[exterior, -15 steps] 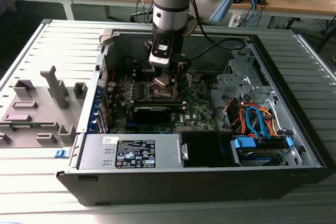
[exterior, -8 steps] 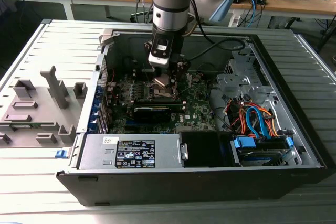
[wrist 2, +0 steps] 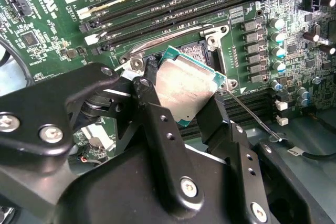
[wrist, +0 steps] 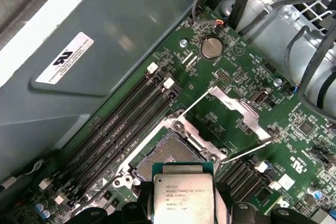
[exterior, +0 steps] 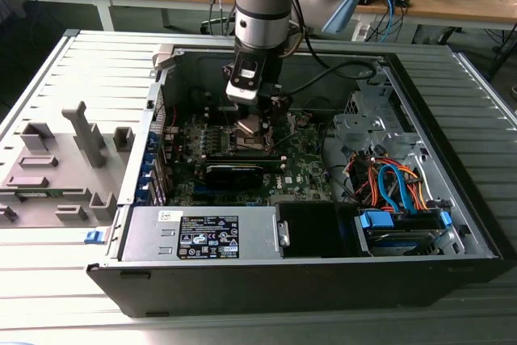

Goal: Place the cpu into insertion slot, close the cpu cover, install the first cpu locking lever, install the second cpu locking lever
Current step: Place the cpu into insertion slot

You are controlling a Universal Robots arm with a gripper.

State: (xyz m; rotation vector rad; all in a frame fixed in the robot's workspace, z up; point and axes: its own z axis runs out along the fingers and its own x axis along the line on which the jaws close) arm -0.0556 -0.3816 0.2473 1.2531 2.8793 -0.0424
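My gripper (exterior: 250, 124) hangs inside the open computer case, low over the motherboard. In both wrist views it is shut on the cpu (wrist 2: 185, 88) (wrist: 182, 199), a flat square chip with a silver-grey top, gripped by two opposite edges between black fingers (wrist 2: 151, 98). The chip is tilted, above and partly over the insertion slot (wrist: 164, 153) (wrist 2: 202, 51), whose dark centre lies bare. The cpu cover (wrist: 237, 109), a silver frame plate, stands swung open beside the slot. Two thin locking levers (wrist: 247, 151) are raised.
Memory slots (wrist: 118, 129) run alongside the socket. A long black card (exterior: 234, 173) lies in front of it. The grey power supply box (exterior: 202, 236) and a drive with blue cables (exterior: 400, 220) fill the case's front. A grey fixture tray (exterior: 56, 171) sits at the exterior view's left.
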